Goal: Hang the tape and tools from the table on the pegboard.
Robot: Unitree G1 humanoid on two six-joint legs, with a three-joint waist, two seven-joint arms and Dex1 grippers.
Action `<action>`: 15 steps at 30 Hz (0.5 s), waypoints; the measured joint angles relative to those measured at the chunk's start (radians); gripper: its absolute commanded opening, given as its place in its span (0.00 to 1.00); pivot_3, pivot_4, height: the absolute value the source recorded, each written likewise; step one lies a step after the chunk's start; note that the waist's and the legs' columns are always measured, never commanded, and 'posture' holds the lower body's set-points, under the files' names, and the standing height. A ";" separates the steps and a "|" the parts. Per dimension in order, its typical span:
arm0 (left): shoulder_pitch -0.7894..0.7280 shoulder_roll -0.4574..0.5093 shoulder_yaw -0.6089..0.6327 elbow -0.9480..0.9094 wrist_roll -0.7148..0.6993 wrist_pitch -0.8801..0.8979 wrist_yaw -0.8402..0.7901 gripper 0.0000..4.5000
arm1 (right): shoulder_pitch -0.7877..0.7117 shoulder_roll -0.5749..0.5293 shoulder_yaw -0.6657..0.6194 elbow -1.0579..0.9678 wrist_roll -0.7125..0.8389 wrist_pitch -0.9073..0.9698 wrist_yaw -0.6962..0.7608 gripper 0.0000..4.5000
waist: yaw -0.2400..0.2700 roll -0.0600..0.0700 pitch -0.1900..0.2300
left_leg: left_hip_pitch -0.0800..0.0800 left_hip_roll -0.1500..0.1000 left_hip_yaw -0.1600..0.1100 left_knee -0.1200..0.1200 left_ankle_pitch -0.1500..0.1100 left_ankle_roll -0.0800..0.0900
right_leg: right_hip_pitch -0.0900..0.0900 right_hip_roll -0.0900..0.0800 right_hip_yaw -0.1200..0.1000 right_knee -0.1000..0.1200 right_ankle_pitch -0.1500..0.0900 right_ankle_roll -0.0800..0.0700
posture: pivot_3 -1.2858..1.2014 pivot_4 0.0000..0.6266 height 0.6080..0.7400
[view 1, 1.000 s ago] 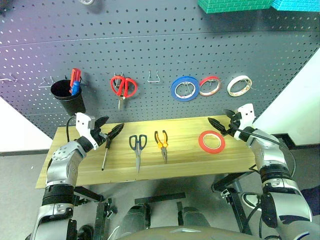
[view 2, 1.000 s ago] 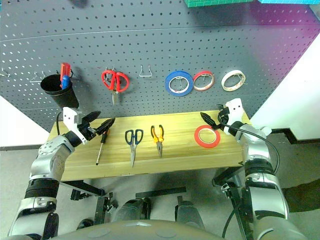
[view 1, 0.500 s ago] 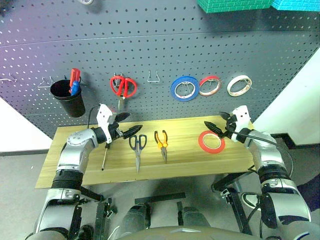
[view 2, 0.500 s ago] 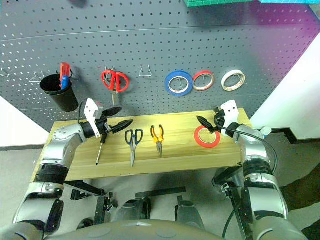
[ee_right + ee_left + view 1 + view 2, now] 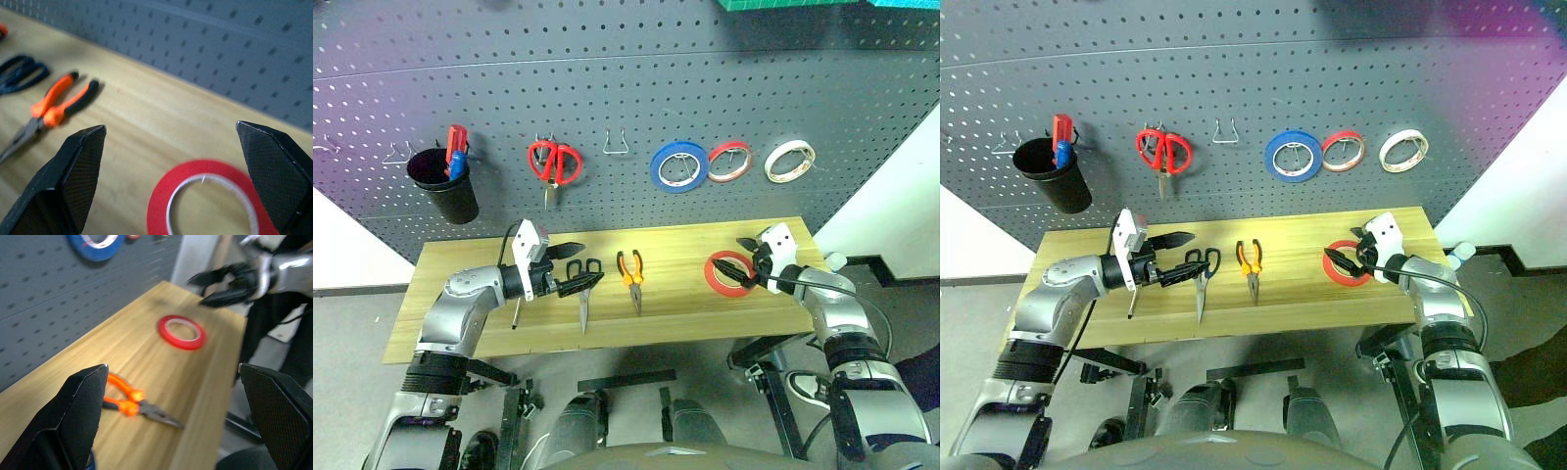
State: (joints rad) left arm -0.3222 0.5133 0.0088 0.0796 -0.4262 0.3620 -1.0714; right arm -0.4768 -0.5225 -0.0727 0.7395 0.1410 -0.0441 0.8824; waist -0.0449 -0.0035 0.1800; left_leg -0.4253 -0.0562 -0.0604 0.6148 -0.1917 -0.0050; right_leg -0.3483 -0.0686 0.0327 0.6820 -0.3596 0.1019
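Tape [image 5: 728,273] flat on table, just below right gripper [image 5: 736,255].

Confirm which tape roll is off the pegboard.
The large flat bright red tape ring: it lies on the light wooden table; the blue, small red-edged and whitish rolls hang on hooks.

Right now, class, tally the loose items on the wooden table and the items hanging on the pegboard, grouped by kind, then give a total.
Tape rolls: 4 (red tape on the table; blue roll, red-edged roll, whitish roll on the pegboard)
Scissors: 2 (dark-blue-handled scissors, red-handled scissors)
Pliers: 1
Screwdriver: 1
Black cup: 1
Total: 9
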 measured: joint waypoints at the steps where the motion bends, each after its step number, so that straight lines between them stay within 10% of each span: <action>1: 0.004 0.011 0.003 -0.017 -0.002 0.008 -0.001 1.00 | 0.006 -0.005 0.007 0.000 -0.004 -0.001 0.003 1.00 | 0.000 0.001 0.003 | 0.000 0.000 0.000 0.000 0.000 0.000 | 0.000 0.000 0.000 0.000 0.000 0.000 | 0.50 0.35 1.00; 15: 0.041 0.042 0.013 -0.147 -0.060 0.086 0.033 1.00 | 0.004 -0.058 0.106 -0.031 -0.098 0.031 0.052 1.00 | -0.001 -0.003 0.050 | -0.001 0.000 0.001 0.000 0.000 0.000 | -0.002 0.000 0.000 0.000 0.000 0.000 | 0.51 0.44 1.00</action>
State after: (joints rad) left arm -0.2812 0.5550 0.0213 -0.0674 -0.4859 0.4484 -1.0383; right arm -0.4723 -0.5803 0.0336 0.7082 0.0432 -0.0134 0.9349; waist -0.0464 -0.0066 0.2301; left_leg -0.4267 -0.0562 -0.0597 0.6145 -0.1917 -0.0050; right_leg -0.3503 -0.0690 0.0330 0.6819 -0.3595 0.1019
